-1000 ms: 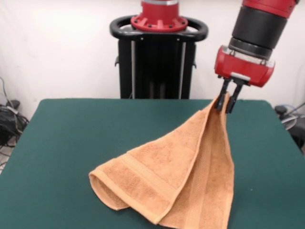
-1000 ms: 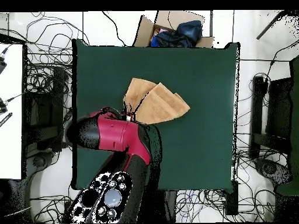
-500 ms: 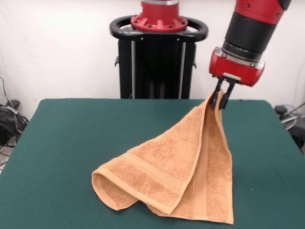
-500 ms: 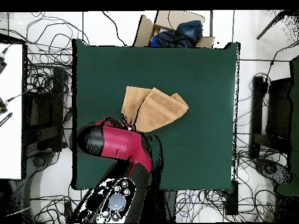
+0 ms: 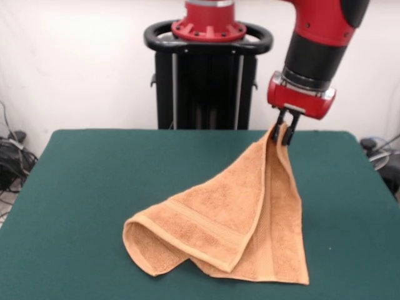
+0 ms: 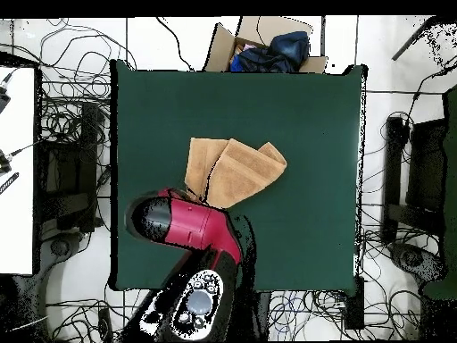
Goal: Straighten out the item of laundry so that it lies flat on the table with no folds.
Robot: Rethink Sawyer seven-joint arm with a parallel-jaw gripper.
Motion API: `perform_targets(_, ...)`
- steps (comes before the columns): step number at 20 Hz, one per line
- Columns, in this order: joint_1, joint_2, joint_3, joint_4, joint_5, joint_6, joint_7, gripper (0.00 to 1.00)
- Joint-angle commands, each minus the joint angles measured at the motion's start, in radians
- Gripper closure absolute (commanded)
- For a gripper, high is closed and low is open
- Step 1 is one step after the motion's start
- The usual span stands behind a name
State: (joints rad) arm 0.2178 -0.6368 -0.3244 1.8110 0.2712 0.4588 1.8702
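While one corner hung pinched aloft, the towel [image 5: 240,219] draped down in a doubled fan, its lower part curled under on the green surface [image 5: 94,187]. Hand [image 5: 282,132] clamped on that corner, above the far side. Judged partway down: next move should drag the folds open, then lower flat.

Open cardboard box [image 6: 259,40] holding dark cloth [image 6: 272,49]; cables [image 6: 67,116] on floor.
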Motion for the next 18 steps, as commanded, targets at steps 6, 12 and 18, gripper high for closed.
perform_targets(6, -0.061, 0.031, 0.197, 0.104, 0.058, -0.021, 0.174, 1.0)
perform_targets(12, -0.101, 0.027, 0.232, 0.11, 0.041, 0.007, 0.15, 0.0)
perform_targets(18, -0.129, 0.025, 0.256, 0.105, 0.029, -0.018, 0.131, 0.0)
